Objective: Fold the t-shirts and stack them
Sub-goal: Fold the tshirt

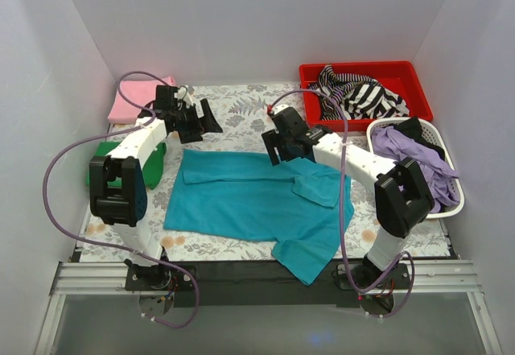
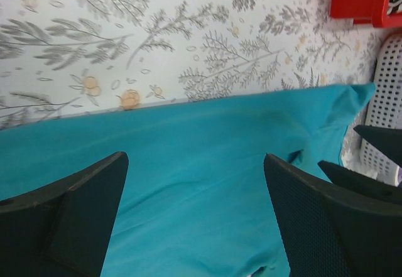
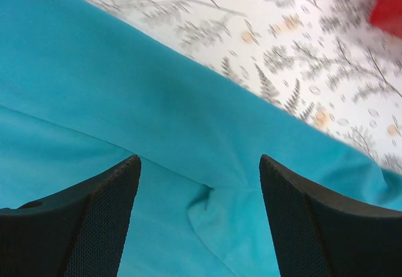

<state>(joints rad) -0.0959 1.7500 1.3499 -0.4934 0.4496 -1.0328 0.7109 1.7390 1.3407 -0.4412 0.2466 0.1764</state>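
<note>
**A:** Where is the teal t-shirt (image 1: pixel 241 202) relative to the jaws?

**B:** It's spread on the table (image 1: pixel 241 101), below both pairs and mostly on their near side. One sleeve (image 1: pixel 307 262) trails nearest of all, over the table's front edge. The shirt's far strip looks turned onto the body, and that fold sits right under both sets of jaws.

**A:** Is either one gripping it?

**B:** No. The left gripper (image 2: pixel 195 164) is spread wide with nothing between its fingers, only cloth beneath. The right gripper (image 3: pixel 200 164) is likewise wide and empty, above the crease.

**A:** Which step is this, then?

**B:** I judge that the first fold is done. The shirt is partly folded and not yet stacked.

**A:** And next?

**B:** Probably a fresh pinch on an edge or the loose sleeve, with both arms working together to keep the cloth square. The stack seems to be off to the left of the left jaws. The green t-shirt (image 1: pixel 158 163) is on their near side and the pink t-shirt (image 1: pixel 133 99) is just beyond.
</note>
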